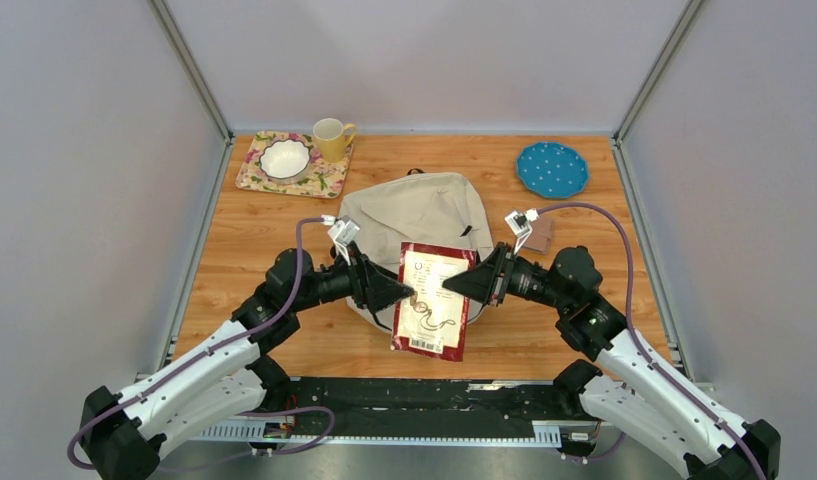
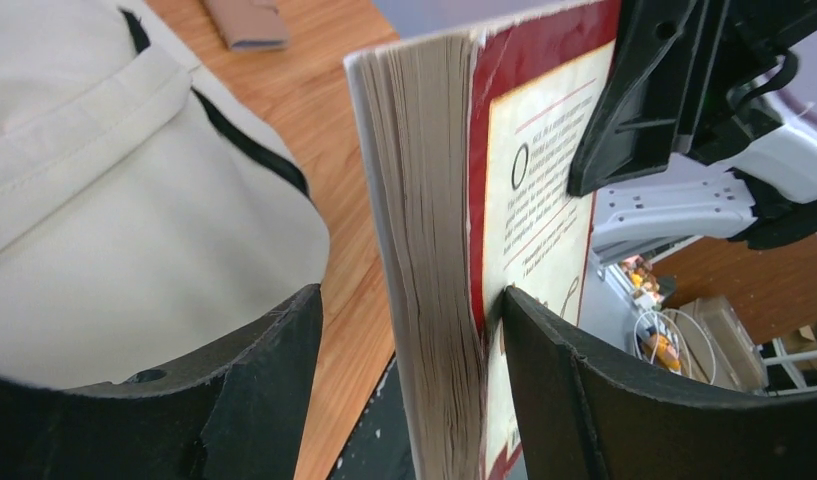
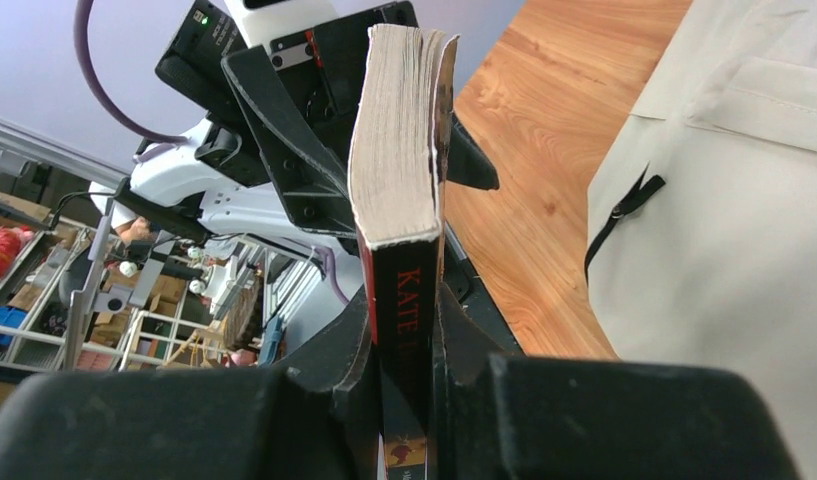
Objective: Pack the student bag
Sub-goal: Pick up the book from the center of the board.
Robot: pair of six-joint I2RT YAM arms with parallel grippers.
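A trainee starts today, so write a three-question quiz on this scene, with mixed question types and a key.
1. True or false: the book is already packed inside the student bag.
2. Multiple choice: what colour is the plate at the far right of the table? A blue, B red, C green.
3. Fill in: the ____ gripper is clamped on the book's spine edge.

Key
1. False. The book is held up over the bag, outside it.
2. A. It is blue with pale dots.
3. Right. The right gripper pinches the spine from both sides.
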